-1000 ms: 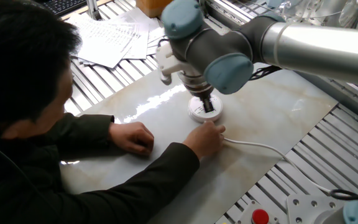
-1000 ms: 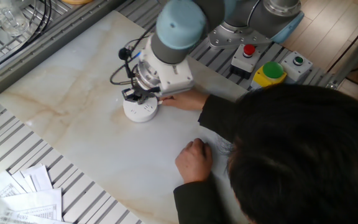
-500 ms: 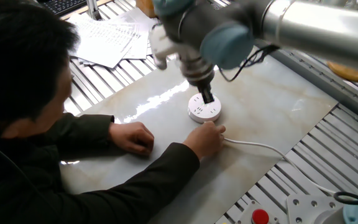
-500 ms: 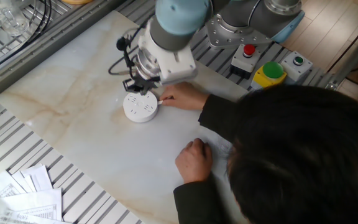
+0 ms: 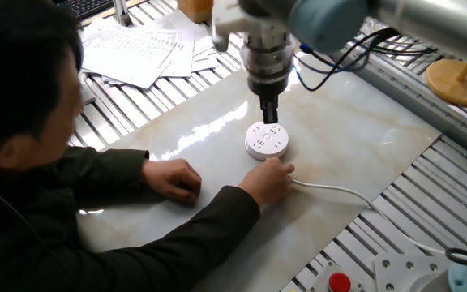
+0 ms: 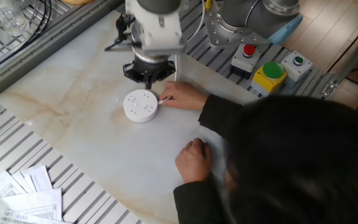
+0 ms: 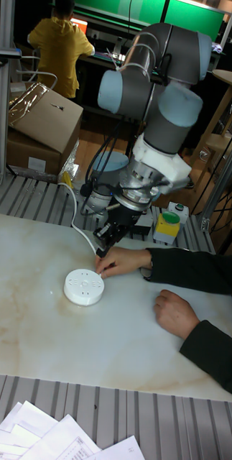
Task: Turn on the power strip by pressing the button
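The power strip (image 5: 267, 141) (image 6: 141, 106) (image 7: 84, 286) is a round white puck with dark socket slots, lying flat on the marble board. Its white cord (image 5: 335, 191) runs off to the right. My gripper (image 5: 271, 114) (image 6: 148, 76) (image 7: 106, 241) hangs a short way above the puck's far edge, not touching it. Its dark fingers are pressed together into one narrow tip, holding nothing. A person's hand (image 5: 271, 178) (image 6: 179, 96) (image 7: 120, 260) rests against the puck's side where the cord leaves. I cannot make out the button on the puck.
The person leans over the near side, with the other hand (image 5: 173, 179) (image 7: 175, 313) loosely curled on the board. Papers (image 5: 140, 49) (image 6: 28, 194) lie on the slatted table. A white plate with a red button (image 5: 339, 282) and a button box (image 6: 270, 72) stand off the board.
The gripper has risen off the top of the power strip and the arm has lifted away upward. The person's hands and the puck have stayed put.
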{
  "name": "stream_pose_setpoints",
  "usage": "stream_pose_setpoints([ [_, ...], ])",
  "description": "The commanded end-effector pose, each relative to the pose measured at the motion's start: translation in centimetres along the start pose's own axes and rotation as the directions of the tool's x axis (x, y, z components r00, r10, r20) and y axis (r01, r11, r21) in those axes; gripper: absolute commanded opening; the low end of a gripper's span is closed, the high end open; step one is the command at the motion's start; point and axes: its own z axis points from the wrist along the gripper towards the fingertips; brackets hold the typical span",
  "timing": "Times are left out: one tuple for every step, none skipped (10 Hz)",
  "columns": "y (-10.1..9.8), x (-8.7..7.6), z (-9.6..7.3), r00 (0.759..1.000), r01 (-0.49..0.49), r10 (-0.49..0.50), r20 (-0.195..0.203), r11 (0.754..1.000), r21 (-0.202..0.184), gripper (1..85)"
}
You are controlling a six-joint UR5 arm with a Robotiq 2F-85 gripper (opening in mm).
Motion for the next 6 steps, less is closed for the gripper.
stream_pose_setpoints([
  [0.0, -0.6, -1.6, 0.973, -0.2, 0.198, 0.12, 0.98, -0.002, 1.0],
  [-0.3, -0.5, -1.5, 0.963, -0.234, 0.231, 0.139, 0.972, 0.006, 1.0],
  [-0.1, -0.6, -1.3, 0.955, -0.262, 0.26, 0.144, 0.965, -0.008, 1.0],
  [-0.3, -0.8, -1.3, 0.95, -0.277, 0.275, 0.148, 0.961, -0.006, 1.0],
  [-0.3, -1.3, -1.3, 0.946, -0.284, 0.282, 0.159, 0.959, -0.011, 1.0],
  [-0.4, -1.5, -1.2, 0.947, -0.28, 0.277, 0.163, 0.96, -0.008, 1.0],
])
